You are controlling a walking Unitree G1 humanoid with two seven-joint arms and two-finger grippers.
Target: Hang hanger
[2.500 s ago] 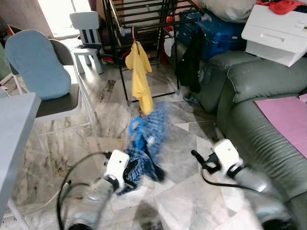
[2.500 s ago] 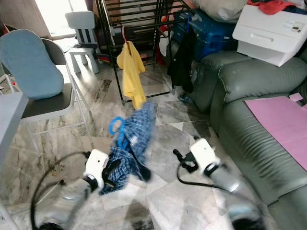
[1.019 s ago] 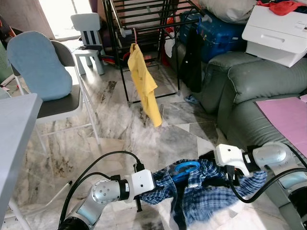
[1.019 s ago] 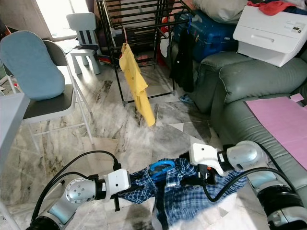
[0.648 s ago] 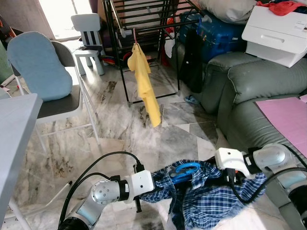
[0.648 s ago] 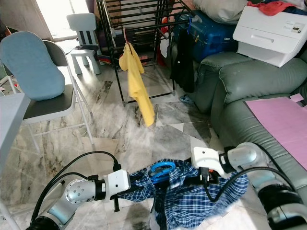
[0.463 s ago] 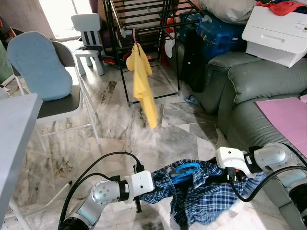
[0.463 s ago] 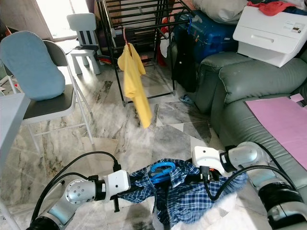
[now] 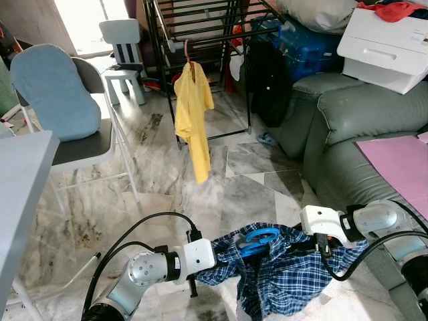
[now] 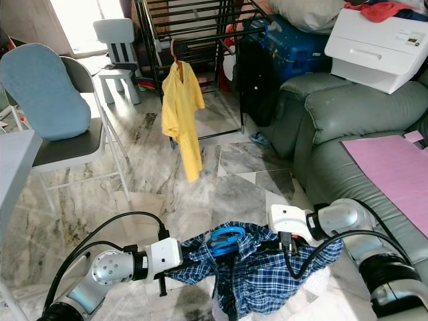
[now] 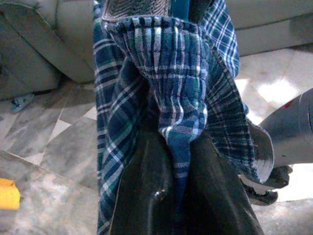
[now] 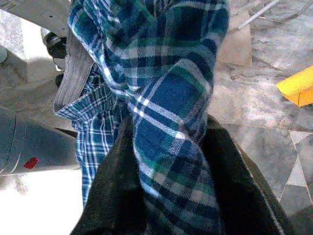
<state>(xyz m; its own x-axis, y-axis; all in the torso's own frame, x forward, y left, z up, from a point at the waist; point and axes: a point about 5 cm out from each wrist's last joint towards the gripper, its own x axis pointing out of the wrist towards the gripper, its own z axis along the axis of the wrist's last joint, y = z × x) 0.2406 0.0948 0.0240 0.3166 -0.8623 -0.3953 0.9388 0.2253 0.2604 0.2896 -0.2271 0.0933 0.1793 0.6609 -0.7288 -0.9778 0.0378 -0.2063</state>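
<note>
Both claws are clenched on the blue plaid shirt (image 9: 281, 267), left gripper (image 9: 217, 262) and right gripper (image 9: 299, 246) stretching it low over the floor, apparently to keep the blue hanger (image 9: 253, 241) seated, well short of the drying rack (image 9: 200, 30).

The floor (image 9: 167, 180) is pale marble tile with grey and brown veins. A black drying rack (image 9: 200, 27) stands on it at the back, with a small white chair (image 9: 124, 50) to its left. Nearer on the left stands a folding chair (image 9: 80, 134) with a blue cushion on its back. A green sofa (image 9: 348, 147) sits on the floor at the right. A brownish tile patch (image 9: 150, 204) lies beside the folding chair's front leg.
</note>
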